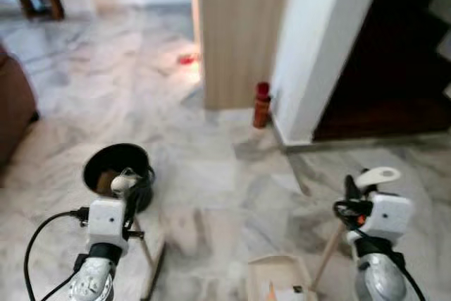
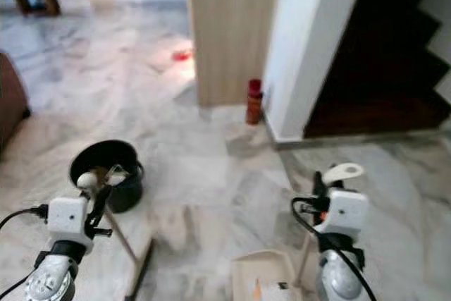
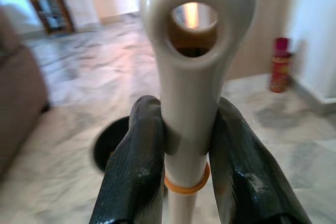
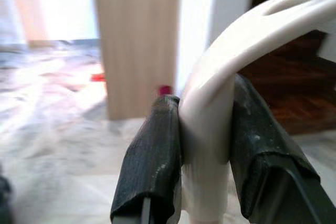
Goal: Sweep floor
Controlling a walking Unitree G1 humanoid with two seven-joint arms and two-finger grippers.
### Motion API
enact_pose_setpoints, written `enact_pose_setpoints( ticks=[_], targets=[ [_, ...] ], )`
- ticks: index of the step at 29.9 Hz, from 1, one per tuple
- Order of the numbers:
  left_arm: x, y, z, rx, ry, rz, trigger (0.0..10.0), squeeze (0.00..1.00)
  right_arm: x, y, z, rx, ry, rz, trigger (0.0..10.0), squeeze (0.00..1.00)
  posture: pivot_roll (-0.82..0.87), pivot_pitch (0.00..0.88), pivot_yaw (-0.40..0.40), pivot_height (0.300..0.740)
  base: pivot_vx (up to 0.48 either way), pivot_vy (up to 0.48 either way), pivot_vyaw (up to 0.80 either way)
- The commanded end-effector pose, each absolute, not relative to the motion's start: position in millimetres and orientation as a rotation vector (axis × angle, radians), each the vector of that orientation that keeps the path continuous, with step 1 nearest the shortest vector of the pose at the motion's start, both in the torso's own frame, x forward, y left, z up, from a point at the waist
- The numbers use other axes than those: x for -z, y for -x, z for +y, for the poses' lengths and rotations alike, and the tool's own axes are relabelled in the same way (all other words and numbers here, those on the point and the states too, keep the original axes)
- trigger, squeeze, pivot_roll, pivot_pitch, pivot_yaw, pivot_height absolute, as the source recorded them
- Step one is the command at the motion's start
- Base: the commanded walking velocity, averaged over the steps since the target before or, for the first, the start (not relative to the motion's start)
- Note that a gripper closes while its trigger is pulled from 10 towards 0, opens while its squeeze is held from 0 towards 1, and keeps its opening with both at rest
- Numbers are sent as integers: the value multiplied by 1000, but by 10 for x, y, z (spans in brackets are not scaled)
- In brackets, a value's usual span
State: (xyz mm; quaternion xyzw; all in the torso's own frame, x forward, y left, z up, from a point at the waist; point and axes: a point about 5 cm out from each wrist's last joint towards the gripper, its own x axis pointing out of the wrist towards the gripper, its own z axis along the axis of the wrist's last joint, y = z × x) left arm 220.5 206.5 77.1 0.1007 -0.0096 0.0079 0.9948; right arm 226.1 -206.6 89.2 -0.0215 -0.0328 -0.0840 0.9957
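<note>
My left gripper [image 3: 186, 124] is shut on the cream broom handle [image 3: 194, 51], just above its orange ring. The broom's wooden stick [image 1: 146, 250] slants down to the marble floor in front of me. My right gripper [image 4: 206, 116] is shut on the white curved dustpan handle [image 4: 231, 66]. Its wooden stick [image 1: 325, 255] leads down to the beige dustpan [image 1: 278, 280], which rests on the floor between my arms. In the left eye view the left gripper [image 1: 128, 192] is low on the left and the right gripper [image 1: 352, 194] is low on the right.
A black bin [image 1: 116, 167] stands on the floor just beyond the left gripper. A red can [image 1: 261, 103] stands by a wooden panel [image 1: 239, 33] and a white pillar [image 1: 317, 47]. Dark stairs [image 1: 394, 54] rise at the right. A brown sofa [image 1: 14, 107] is at the left, and a small red object [image 1: 187, 59] lies farther off.
</note>
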Motion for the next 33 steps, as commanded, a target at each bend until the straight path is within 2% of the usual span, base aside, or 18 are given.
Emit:
enact_pose_setpoints(
  ticks=[1, 33],
  targets=[
    [-845, -2235, 2044, -15, -207, -53, 10000, 0, -980, -2246, -2110, 186, 29, -110, 10000, 0, -29, 0, 10, 740, 0, 401, 0],
    [-859, -2272, 2047, -13, -209, -53, 10000, 0, -1075, -2213, -2087, 179, 17, -128, 10000, 0, -29, 0, 15, 740, 0, 403, 0]
  ],
)
